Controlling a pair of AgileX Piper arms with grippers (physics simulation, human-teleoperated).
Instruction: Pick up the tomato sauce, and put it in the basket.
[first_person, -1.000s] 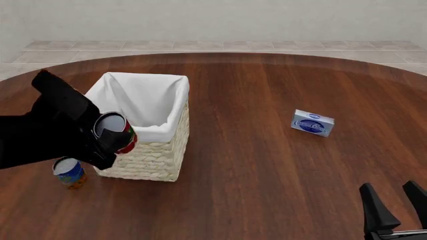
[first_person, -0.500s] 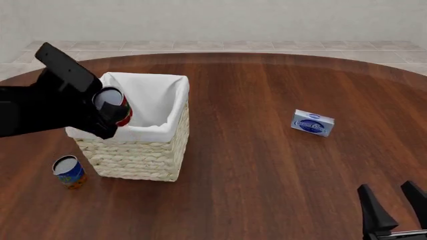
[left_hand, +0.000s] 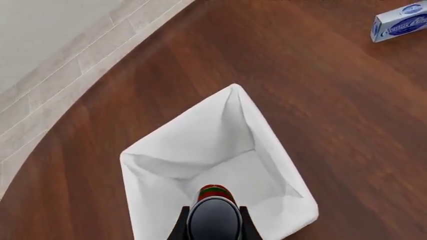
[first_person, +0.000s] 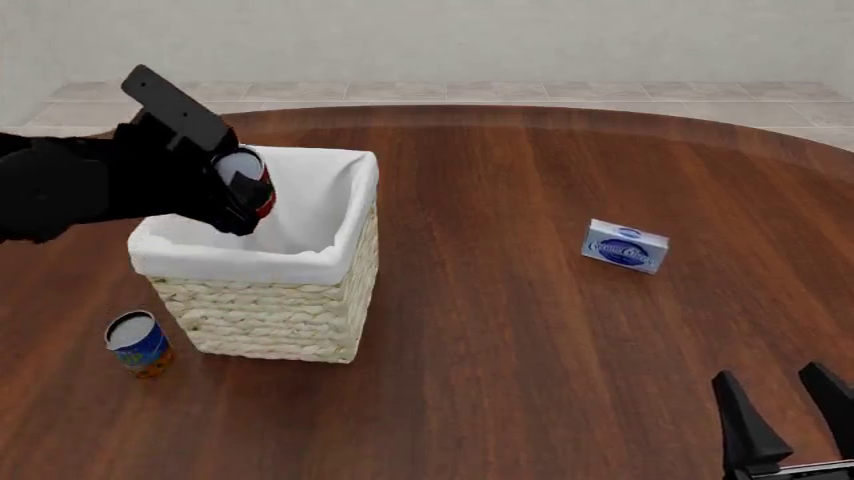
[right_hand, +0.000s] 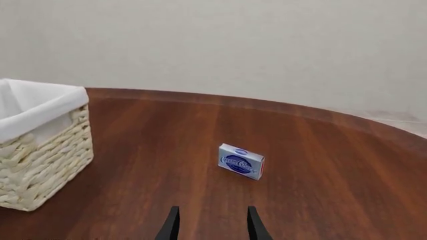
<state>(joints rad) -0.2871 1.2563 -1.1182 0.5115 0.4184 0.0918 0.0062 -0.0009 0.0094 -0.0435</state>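
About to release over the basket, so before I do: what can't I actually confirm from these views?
- Left claw fingertips: front view, hidden by the arm and the tomato sauce.
- Tomato sauce label: left wrist view, mostly hidden behind its own grey top.
- Basket floor: front view, hidden by its near wall.
- Small box print: too small to read.
- Right claw: only finger tips in frame.

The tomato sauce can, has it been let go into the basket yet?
No, the left pincer holds the tomato sauce above the basket, over its white-lined opening.
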